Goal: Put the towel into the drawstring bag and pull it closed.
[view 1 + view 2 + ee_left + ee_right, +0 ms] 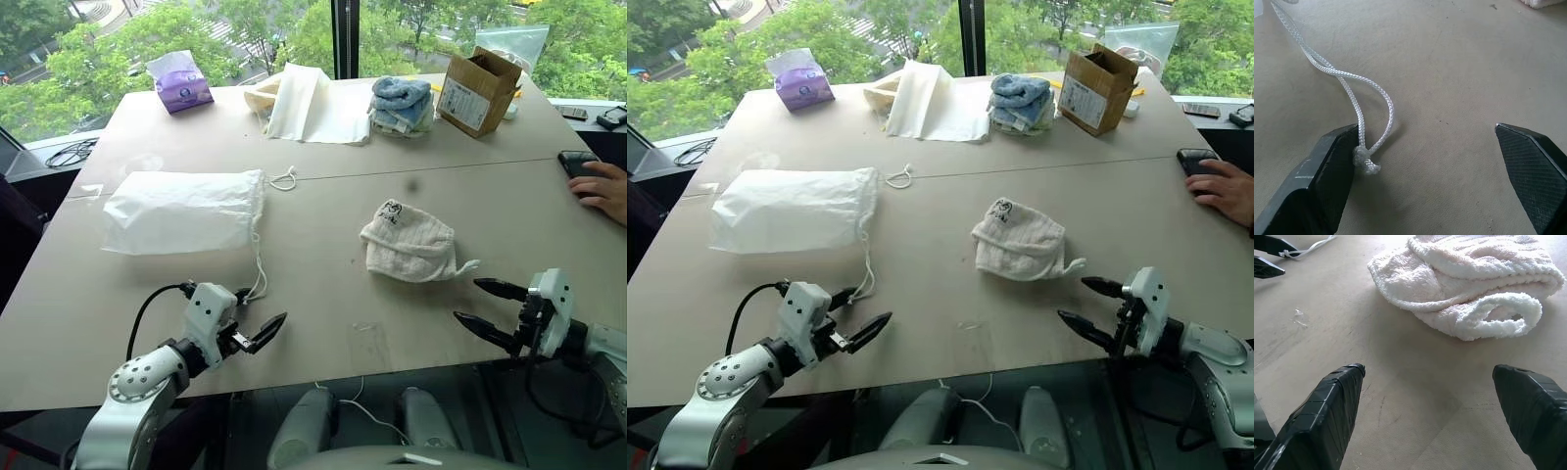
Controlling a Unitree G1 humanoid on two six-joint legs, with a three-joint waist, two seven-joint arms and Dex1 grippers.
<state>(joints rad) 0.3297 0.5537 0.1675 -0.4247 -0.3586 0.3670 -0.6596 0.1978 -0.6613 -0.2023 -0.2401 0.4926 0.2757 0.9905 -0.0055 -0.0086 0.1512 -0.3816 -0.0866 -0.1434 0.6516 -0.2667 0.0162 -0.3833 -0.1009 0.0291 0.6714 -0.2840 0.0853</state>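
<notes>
Nothing of the task looks done yet. Nearest the robot, the left gripper [260, 320] and the right gripper [482, 306] both hang just over the near edge of the table [323, 323], fingers spread wide and grasping nothing. A little farther in, the towel [409, 242] lies crumpled toward the robot's right, well apart from the drawstring bag [181, 210], which lies flat on the left with its mouth turned toward the table's middle and its cord [259, 269] trailing back toward the left gripper. So the towel must still be picked up, slipped into the bag, and the cord pulled (every step, by my reading).

The left wrist view adds what the head views cannot: the cord's knotted end [1367, 161] sits right against one finger [1327, 171], though the jaws stand apart and do not pinch it. The right wrist view shows the towel's rolled hem and corner loop [1498, 316] facing that gripper.

Farther back, the head views take in a purple tissue pack [182, 88], a cream cloth sheet [313, 103], blue folded towels [402, 103], a cardboard box [478, 90], and a person's hand [602, 188] at the right edge
</notes>
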